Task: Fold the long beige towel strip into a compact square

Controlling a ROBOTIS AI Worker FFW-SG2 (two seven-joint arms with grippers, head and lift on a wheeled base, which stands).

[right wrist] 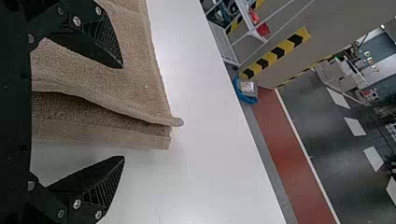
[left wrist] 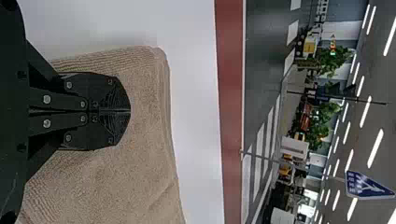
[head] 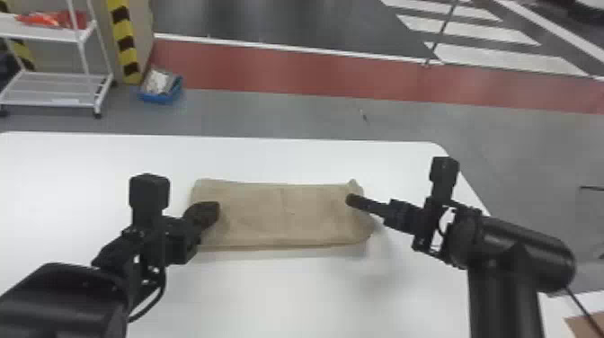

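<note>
Far left past the table: white rack (head: 49, 36), red stuff (head: 54, 19) on its upper shelf. Just right of it, a wall edge with yellow-black tape (head: 122, 40), then a blue bin (head: 162, 97) on the floor with pale contents. Red floor band (head: 292, 67) runs rightward from there beyond the table (head: 292, 296). Left arm comes in at bottom left of the head view; left claw (head: 216, 210) is over the towel's left end. Left wrist view has left claw (left wrist: 130, 112) with both fingers together, tips meeting over the fabric; no cloth seen between them. Towel (head: 283, 215) lies in the middle of the white table, between the arms, a flat oblong with its long side running left-right, already layered. Its far right corner pokes up a bit. Right claw (head: 353, 200) is at the towel's right end, arm on the right side of the table. Right wrist view: fingers wide apart, one over the towel, the other over bare table, towel's edge between them, not clamped. Layers at that edge are parted, dark gap under the top one. Can't tell if either finger touches cloth. Beyond the table at far right, white floor stripes (head: 503, 58) on dark floor.
</note>
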